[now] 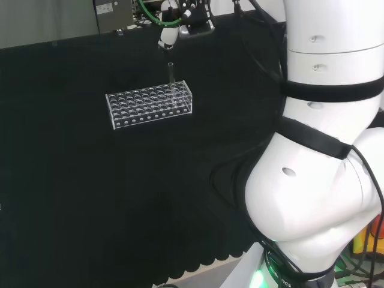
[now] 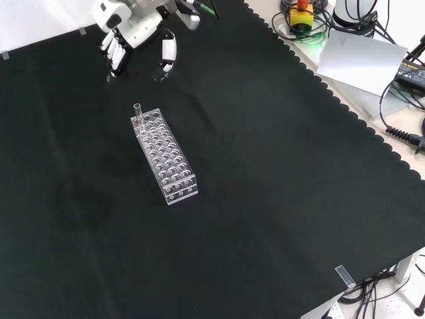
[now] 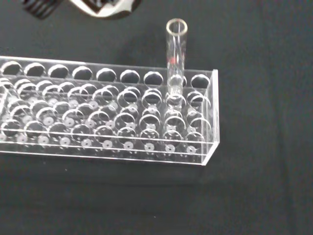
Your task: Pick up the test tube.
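Observation:
A clear test tube (image 2: 138, 113) (image 1: 171, 72) (image 3: 175, 56) stands upright in a hole near one end of a clear plastic rack (image 2: 165, 156) (image 1: 150, 103) (image 3: 112, 117) on the black cloth. The black and white hand (image 2: 136, 36) (image 1: 169, 36) hangs above the cloth beyond that end of the rack, apart from the tube. Its fingers (image 2: 117, 56) point down, relaxed and spread, with nothing between them and the thumb (image 2: 168, 56). A blurred part of the hand (image 3: 98, 6) shows in the wrist view.
Cables, a white sheet (image 2: 362, 60) and an orange-topped device (image 2: 302, 14) lie past the cloth's scalloped edge at the front view's upper right. The arm's white links (image 1: 324, 150) stand at the head view's right.

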Robot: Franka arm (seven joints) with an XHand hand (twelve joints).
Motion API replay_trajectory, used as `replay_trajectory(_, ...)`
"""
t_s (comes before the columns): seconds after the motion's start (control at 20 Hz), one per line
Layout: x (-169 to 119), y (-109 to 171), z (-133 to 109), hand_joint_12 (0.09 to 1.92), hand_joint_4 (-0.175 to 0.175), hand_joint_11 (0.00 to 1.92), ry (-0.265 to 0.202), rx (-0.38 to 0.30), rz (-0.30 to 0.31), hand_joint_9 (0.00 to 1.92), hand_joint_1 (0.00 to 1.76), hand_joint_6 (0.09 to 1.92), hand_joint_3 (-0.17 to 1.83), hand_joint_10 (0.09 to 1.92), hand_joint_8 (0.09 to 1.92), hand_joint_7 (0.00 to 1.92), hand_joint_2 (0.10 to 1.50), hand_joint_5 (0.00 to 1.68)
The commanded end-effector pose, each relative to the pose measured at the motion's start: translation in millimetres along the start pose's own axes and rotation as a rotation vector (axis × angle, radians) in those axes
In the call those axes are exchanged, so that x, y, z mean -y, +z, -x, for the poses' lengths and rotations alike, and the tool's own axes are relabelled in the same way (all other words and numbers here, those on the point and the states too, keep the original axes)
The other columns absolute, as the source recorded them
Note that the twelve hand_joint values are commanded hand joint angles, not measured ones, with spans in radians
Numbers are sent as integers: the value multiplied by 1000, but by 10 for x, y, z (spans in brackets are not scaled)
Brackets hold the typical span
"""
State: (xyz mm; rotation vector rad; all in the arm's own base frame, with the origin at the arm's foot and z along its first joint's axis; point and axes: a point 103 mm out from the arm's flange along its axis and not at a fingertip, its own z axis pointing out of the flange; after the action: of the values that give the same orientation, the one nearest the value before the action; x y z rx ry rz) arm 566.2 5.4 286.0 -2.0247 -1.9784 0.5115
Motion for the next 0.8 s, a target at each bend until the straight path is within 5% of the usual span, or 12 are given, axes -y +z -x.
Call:
replay_trajectory(0.05, -152, 167, 19, 1531, -116, 241, 7, 26, -47, 537, 874, 99, 683, 809, 798, 708, 704, 521)
replay_trajectory(0.5, -329, 411, -79, 1517, -114, 248, -9, 68, -107, 619, 886, 174, 700, 766, 794, 780, 699, 578)
replay_trajectory(0.8, -415, 562, -127, 1511, -102, 254, -16, 93, -137, 679, 902, 499, 713, 721, 756, 824, 690, 515)
